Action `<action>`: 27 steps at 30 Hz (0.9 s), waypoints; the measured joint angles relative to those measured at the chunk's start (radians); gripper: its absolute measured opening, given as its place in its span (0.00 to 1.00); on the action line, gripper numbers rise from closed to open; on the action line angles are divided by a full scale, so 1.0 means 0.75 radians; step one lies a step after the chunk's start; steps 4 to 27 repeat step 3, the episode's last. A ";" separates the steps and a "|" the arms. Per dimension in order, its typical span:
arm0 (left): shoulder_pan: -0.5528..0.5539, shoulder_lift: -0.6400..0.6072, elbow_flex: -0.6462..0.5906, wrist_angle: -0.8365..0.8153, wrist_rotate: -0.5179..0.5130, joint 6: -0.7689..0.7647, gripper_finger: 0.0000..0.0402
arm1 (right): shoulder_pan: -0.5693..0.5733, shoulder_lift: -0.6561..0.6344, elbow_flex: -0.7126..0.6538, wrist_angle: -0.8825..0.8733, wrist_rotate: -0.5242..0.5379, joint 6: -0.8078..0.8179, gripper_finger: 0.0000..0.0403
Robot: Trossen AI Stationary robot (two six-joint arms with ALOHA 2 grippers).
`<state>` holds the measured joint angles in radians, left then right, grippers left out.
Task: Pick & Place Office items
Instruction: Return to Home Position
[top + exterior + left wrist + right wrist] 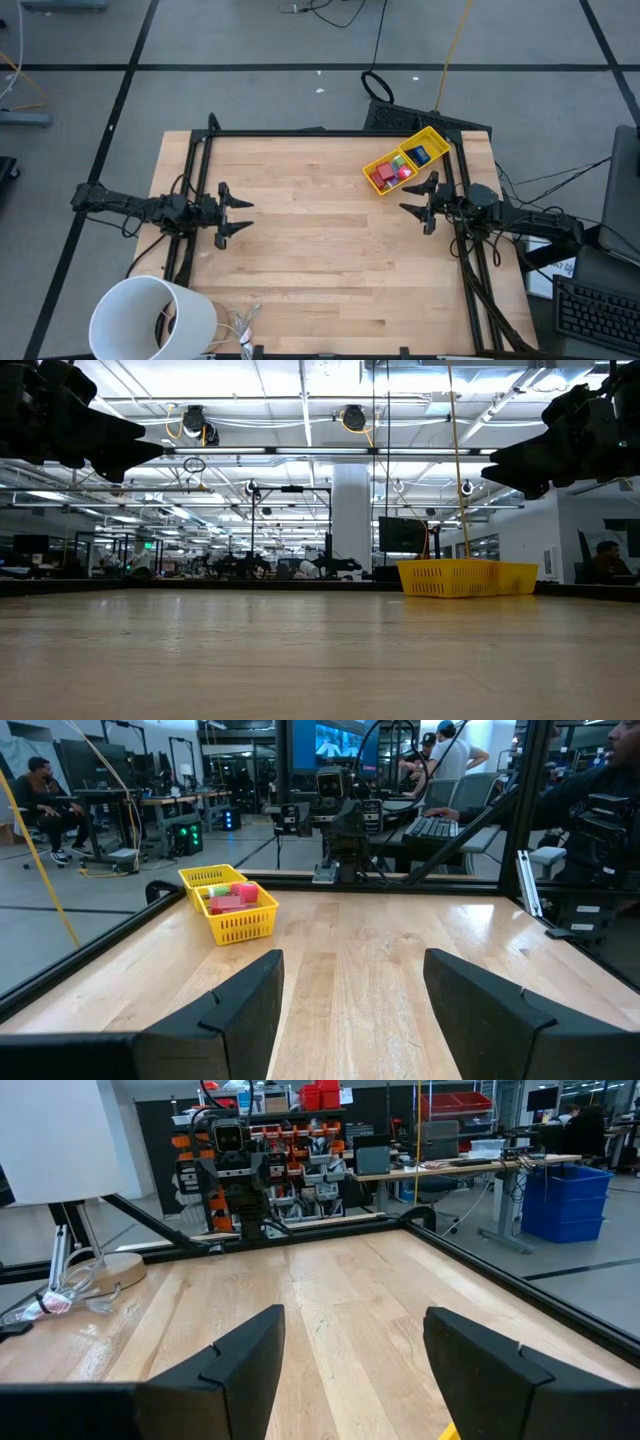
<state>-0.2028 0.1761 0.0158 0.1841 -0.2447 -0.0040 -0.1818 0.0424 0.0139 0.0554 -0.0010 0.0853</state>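
The left gripper and the right gripper hovered partly open, empty, over the wooden counter. The small red, blue, green and pink office items lay inside the two yellow plastic bins, near the right gripper.

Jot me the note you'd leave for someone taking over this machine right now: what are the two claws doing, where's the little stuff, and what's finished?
Left gripper: open, empty, raised over the left side of the table.
Right gripper: open, empty, raised beside the yellow bins.
Office items: red, green, pink and blue pieces lie in the bins, at the far right corner.
Done: none shows loose on the wood, so sorting looks finished.
Left: probably only parking both arms.
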 joint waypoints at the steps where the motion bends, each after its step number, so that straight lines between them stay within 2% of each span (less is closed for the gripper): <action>1: 0.000 0.000 0.000 0.000 0.000 0.000 0.60 | 0.000 0.000 0.000 0.000 0.000 0.001 0.57; 27: 0.000 0.000 0.000 0.000 0.000 0.000 0.60 | 0.000 0.000 0.000 0.000 0.000 0.000 0.57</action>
